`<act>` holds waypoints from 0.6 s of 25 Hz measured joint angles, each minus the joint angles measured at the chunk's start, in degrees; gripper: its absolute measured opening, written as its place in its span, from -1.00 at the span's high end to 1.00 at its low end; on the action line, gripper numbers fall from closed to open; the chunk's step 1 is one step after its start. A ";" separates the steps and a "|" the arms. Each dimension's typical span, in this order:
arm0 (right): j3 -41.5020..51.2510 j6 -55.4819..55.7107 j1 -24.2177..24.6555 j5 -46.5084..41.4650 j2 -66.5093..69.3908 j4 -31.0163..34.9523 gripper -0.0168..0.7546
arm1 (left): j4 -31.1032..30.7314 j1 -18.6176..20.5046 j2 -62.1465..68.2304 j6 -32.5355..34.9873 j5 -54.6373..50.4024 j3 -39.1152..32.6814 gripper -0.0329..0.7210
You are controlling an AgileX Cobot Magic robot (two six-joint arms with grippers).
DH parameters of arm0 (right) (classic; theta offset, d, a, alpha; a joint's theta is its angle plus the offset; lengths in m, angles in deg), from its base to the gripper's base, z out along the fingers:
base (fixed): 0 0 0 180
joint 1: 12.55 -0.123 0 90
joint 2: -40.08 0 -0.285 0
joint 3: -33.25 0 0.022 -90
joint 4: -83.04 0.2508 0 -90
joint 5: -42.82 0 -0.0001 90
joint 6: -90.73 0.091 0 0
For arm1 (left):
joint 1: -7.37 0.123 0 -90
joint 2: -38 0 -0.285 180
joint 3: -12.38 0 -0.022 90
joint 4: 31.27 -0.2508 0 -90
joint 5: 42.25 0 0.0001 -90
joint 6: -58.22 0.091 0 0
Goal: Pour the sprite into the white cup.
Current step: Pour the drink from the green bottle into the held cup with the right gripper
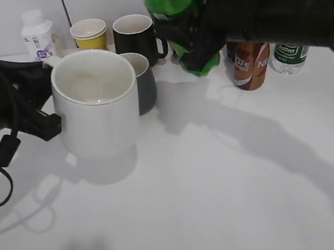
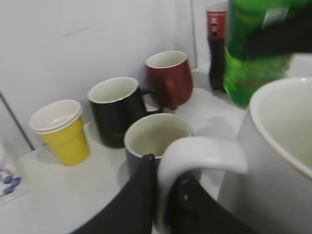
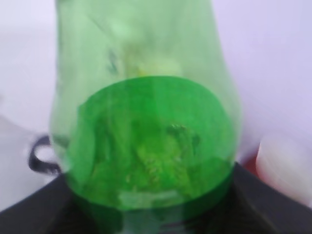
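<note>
A plain white surface (image 1: 225, 203) filled most of the exterior view, smooth and faintly glossy, and it ran back to a pale, unmarked wall (image 1: 1, 14) that met it just behind the row of cups and bottles. Soft grey shadows lay across the surface, the broadest slanting from the middle toward the lower right and a dimmer patch sitting near the front edge. In the left wrist view the same wall (image 2: 97, 34) rose bare and off-white, with a thin dark cord (image 2: 14, 119) running down it at the left.
</note>
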 joint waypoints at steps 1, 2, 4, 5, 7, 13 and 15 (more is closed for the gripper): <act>0.01 -1.87 -0.60 0.14 -1.22 -1.98 -0.12 | 0.00 -0.68 -0.06 0.00 -0.20 0.00 0.79; -0.04 -4.51 -1.14 0.20 -2.37 -3.17 -0.12 | -0.01 -1.34 -0.34 0.00 -0.66 0.00 0.79; -0.04 -10.76 -2.29 0.13 -3.65 -4.59 -0.12 | -0.06 -2.28 -1.42 0.00 -2.13 0.00 0.79; -0.04 -13.73 -2.62 -0.10 -3.96 -4.92 -0.12 | -0.06 -2.62 -2.34 0.00 -2.72 -0.04 0.79; -0.04 -19.65 -2.99 -0.69 -4.03 -5.15 -0.12 | 0.26 -2.84 -4.25 0.00 -2.92 -0.04 0.79; -0.04 -34.39 -2.99 -2.20 -4.03 -4.34 -0.12 | 0.84 -2.93 -7.41 -1.12 -3.74 -0.04 0.79; -0.04 -38.54 -2.99 -2.20 -4.03 -2.56 -0.12 | 0.84 -2.93 -7.41 -2.84 -5.13 -0.04 0.79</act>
